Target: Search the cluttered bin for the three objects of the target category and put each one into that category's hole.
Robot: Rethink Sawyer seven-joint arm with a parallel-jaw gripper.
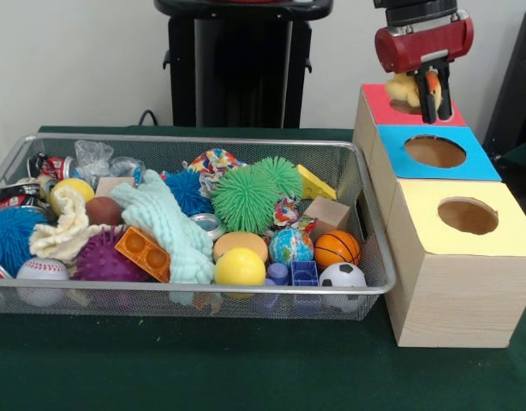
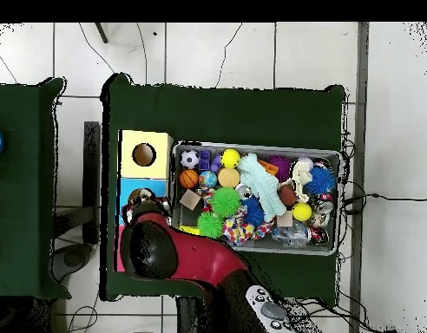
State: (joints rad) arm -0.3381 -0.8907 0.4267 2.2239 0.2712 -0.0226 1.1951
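The gripper (image 1: 430, 92) hung above the blue-topped box's hole (image 1: 406, 106), its fingers closed on a yellow plush toy (image 1: 405, 87).

**Clutter and side boxes**

A green spiky ball (image 1: 246, 198) sits mid-pile beside a mint cloth (image 1: 164, 224). Toward the front lie a yellow ball (image 1: 240, 267), a basketball (image 1: 337, 248) and a soccer ball (image 1: 343, 276). Blue-topped (image 1: 434, 152) and yellow-topped (image 1: 467, 217) boxes stand alongside.

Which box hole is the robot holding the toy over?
The blue-topped box's hole, in the middle. The tool holds a yellow-tan toy above it; the other holes are clear.
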